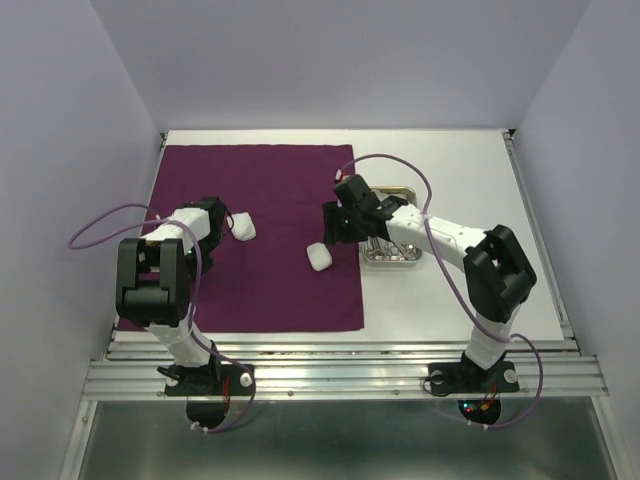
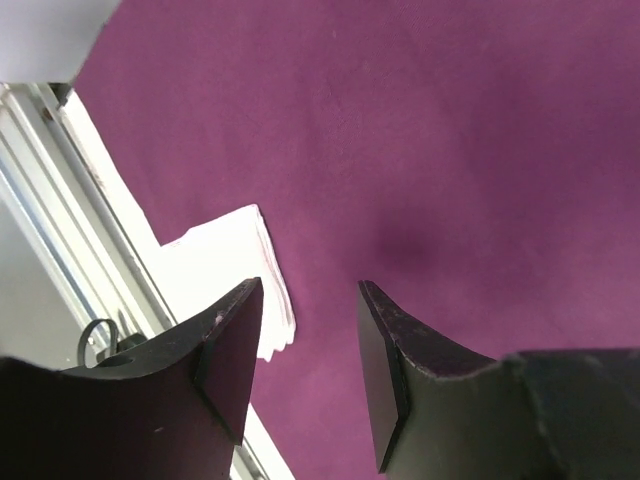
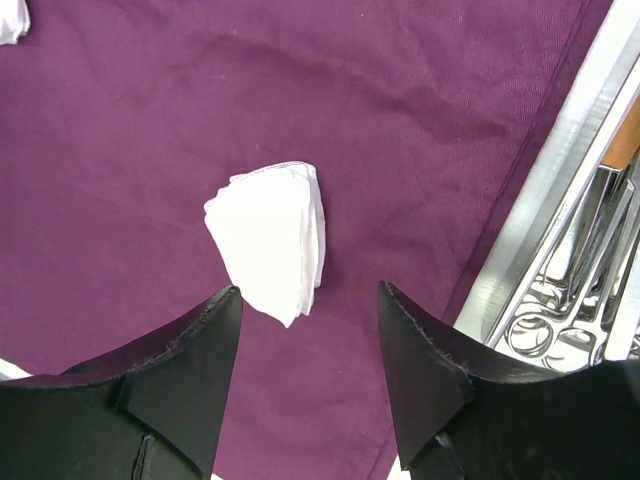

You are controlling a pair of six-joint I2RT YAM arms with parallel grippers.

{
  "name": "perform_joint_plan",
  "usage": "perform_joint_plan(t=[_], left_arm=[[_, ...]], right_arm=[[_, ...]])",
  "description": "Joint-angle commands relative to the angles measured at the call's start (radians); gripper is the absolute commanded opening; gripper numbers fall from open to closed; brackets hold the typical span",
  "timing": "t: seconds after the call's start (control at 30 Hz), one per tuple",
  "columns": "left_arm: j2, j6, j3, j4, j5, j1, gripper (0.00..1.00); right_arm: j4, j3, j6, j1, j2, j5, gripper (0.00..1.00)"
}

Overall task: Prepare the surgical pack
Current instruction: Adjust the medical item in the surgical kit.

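Purple drape [image 1: 260, 270] lies spread flat over the left half of the table [image 1: 450, 160]. One folded gauze pad [image 1: 243, 227] rests on it just beside the left gripper [image 2: 310, 290]. A second gauze pad [image 3: 270, 240] sits directly under the right gripper [image 3: 308, 295]. Both pincers are released, fingers wide, nothing between them. The steel tray [image 3: 525, 235] sits just off the drape's right edge, ring-handled instruments [image 3: 565, 300] inside.
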Motion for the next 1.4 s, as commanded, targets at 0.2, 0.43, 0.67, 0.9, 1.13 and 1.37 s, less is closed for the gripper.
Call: perform_joint_plan(t=[0.2, 0.43, 0.67, 0.9, 1.13, 1.37], left_arm=[[0.094, 0.0, -0.006, 0.034, -0.036, 0.024, 0.52], [0.076, -0.034, -0.012, -0.003, -0.045, 0.024, 0.51], [0.059, -0.058, -0.006, -0.03, -0.031, 0.025, 0.51], [0.049, -0.188, 0.015, -0.13, -0.094, 0.038, 0.51], [0.002, -0.236, 0.066, -0.214, -0.115, 0.038, 0.51], [-0.014, -0.225, 0.052, -0.237, -0.106, 0.038, 0.51]], right_arm=[[-0.05, 0.115, -0.01, 0.018, 0.054, 0.017, 0.62], [-0.064, 0.132, -0.016, 0.027, 0.065, 0.028, 0.62], [-0.064, 0.141, -0.016, 0.027, 0.077, 0.022, 0.62], [-0.063, 0.138, -0.016, 0.027, 0.076, 0.025, 0.62], [-0.064, 0.132, -0.015, 0.037, 0.074, 0.03, 0.62], [-0.064, 0.138, -0.016, 0.037, 0.077, 0.031, 0.63]])
